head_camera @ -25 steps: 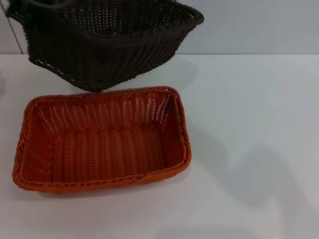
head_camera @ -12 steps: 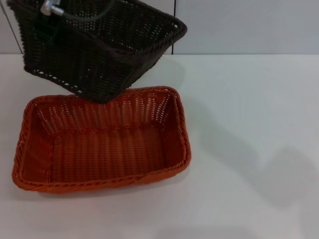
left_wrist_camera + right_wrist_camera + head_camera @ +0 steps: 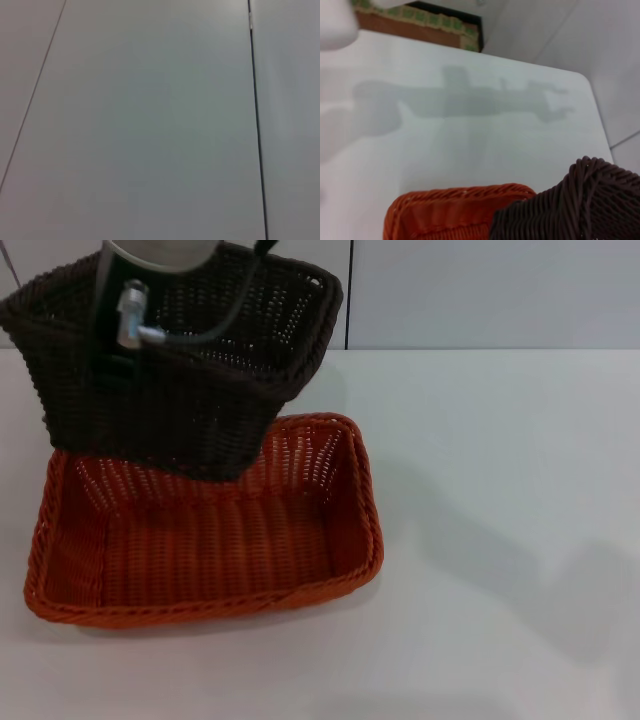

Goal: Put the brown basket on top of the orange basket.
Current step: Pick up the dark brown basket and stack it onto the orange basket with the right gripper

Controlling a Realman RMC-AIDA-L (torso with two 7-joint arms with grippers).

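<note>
Brown basket: hanging tilted at 11 o'clock, overlapping the orange basket's far rim.
Orange basket: lying flat on the white table, at 9 o'clock of centre.
My right arm: reaching into the brown basket; I cannot tell whether my jaws are clamping its wall.
My left arm: not showing in the head view.
Handling: I am judging it light, stiff and grippy; the braided rim looks the best hold.
Count: two baskets, one of each colour.

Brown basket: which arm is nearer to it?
Right. The right arm reaches into the brown basket at its rim; the left arm is outside the head view.
</note>
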